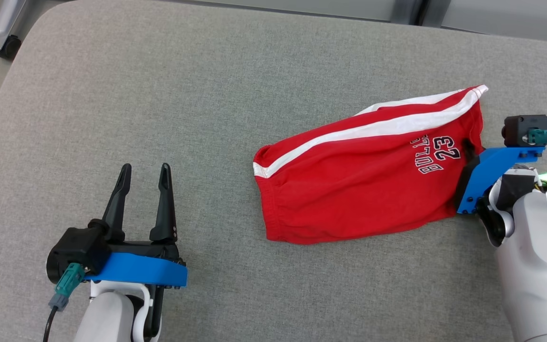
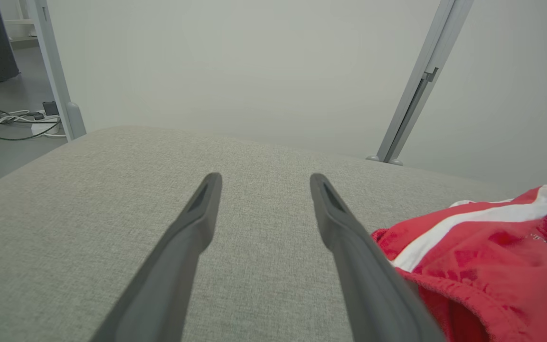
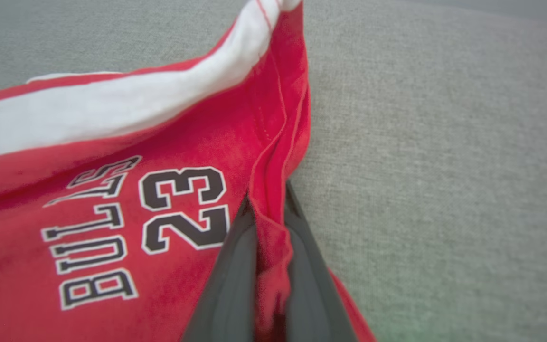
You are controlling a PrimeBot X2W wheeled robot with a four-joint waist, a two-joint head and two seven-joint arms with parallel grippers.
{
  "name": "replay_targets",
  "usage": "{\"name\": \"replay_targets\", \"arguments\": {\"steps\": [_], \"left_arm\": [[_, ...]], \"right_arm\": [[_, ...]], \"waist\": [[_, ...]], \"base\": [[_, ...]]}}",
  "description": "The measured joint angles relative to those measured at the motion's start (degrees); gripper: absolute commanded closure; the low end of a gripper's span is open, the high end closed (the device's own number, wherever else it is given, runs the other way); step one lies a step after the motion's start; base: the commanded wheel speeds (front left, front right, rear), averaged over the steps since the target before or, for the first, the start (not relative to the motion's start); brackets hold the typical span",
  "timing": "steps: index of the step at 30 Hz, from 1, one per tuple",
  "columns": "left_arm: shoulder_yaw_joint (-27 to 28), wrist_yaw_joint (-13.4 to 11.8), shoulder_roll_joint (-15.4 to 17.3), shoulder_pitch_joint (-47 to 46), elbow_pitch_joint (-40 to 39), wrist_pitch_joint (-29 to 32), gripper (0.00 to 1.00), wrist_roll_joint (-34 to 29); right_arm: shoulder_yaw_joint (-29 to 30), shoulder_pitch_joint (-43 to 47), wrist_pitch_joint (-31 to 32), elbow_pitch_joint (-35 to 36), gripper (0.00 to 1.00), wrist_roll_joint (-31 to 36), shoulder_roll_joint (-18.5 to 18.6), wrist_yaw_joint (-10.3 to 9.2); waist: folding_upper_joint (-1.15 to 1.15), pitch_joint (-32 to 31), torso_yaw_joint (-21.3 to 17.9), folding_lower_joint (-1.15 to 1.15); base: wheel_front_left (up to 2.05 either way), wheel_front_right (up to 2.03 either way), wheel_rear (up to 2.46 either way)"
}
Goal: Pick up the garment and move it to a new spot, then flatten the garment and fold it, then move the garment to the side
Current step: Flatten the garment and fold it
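The garment (image 1: 363, 180) is a pair of red shorts with white side stripes and "BULLS 23" print, lying on the right half of the grey cushion. My right gripper (image 3: 268, 197) is shut on the hem at the garment's (image 3: 112, 199) right edge, with a fold of red cloth pinched between its fingers. In the head view the right gripper (image 1: 468, 149) sits at that same edge. My left gripper (image 1: 144, 171) stands open over bare cushion, well to the left of the shorts. The left gripper (image 2: 264, 183) holds nothing, and the garment (image 2: 482, 251) lies to its right.
The grey fabric surface (image 1: 183, 95) has a rounded far-left corner. Beyond it stand a metal frame post (image 2: 416, 90) and another post (image 2: 57, 71), with cables (image 2: 3, 123) on the floor at the far left. Wide bare fabric stretches left of the shorts.
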State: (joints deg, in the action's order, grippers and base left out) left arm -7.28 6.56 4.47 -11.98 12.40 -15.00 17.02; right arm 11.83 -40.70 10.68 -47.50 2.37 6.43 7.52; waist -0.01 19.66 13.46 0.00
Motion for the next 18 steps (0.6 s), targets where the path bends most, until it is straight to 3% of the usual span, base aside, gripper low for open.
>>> {"name": "replay_targets", "arguments": {"steps": [7,13,18], "left_arm": [[0.88,0.4,-0.4,0.82,0.63,0.0,0.0,-0.9],[1.08,0.55,-0.31,2.02,0.93,0.0,0.0,-1.56],[0.79,0.57,-0.09,2.5,1.3,0.0,0.0,-1.82]], "right_arm": [[4.1,2.14,-4.34,2.09,1.0,-1.86,0.02,0.01],[8.18,7.07,-5.1,10.18,1.0,-0.13,0.09,-0.01],[13.55,11.15,-2.21,19.3,1.0,4.33,-0.48,-0.03]], "waist": [[0.0,-1.99,-0.72,0.0],[0.0,-4.24,-2.38,0.0],[0.0,-6.18,-3.48,0.0]], "base": [[0.0,0.0,0.0],[0.0,0.0,0.0],[0.0,0.0,0.0]]}}
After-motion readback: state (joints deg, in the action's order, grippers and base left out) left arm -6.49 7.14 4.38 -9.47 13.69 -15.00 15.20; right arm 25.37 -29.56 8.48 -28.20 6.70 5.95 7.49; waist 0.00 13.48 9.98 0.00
